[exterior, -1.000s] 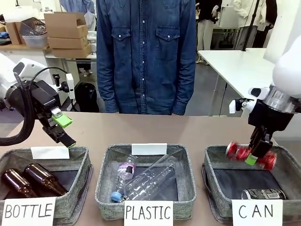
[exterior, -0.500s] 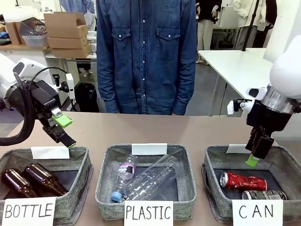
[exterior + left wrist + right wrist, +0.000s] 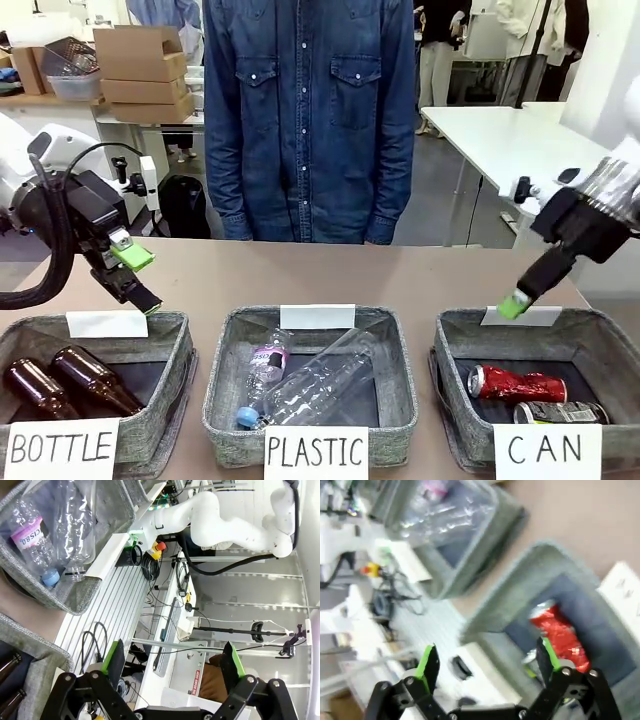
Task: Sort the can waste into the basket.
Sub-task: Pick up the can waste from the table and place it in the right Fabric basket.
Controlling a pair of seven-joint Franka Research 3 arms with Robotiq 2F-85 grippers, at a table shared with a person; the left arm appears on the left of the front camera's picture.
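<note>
The dented red can (image 3: 518, 383) lies on the dark bottom of the grey basket (image 3: 455, 385) signed "CAN", at the front right. The dark printed can (image 3: 560, 411) lies just in front of it. My right gripper (image 3: 517, 301) hangs open and empty above the basket's far rim, tilted down to the left. In the blurred right wrist view the red can (image 3: 562, 637) sits in the basket (image 3: 530, 565) beside my right gripper (image 3: 487, 660). My left gripper (image 3: 135, 275) is open and empty above the far edge of the "BOTTLE" basket; in the left wrist view the left gripper (image 3: 172, 662) holds nothing.
A grey basket (image 3: 215, 395) signed "PLASTIC" holds clear plastic bottles (image 3: 320, 385) at the front centre. Another basket (image 3: 175, 345) signed "BOTTLE" holds two brown glass bottles (image 3: 70, 383) at the front left. A person in a denim shirt (image 3: 310, 120) stands at the table's far side.
My right gripper opened and dropped the red can into the "CAN" basket beside the dark can, then rose and its fingers swung slightly left. The left arm stayed still.
</note>
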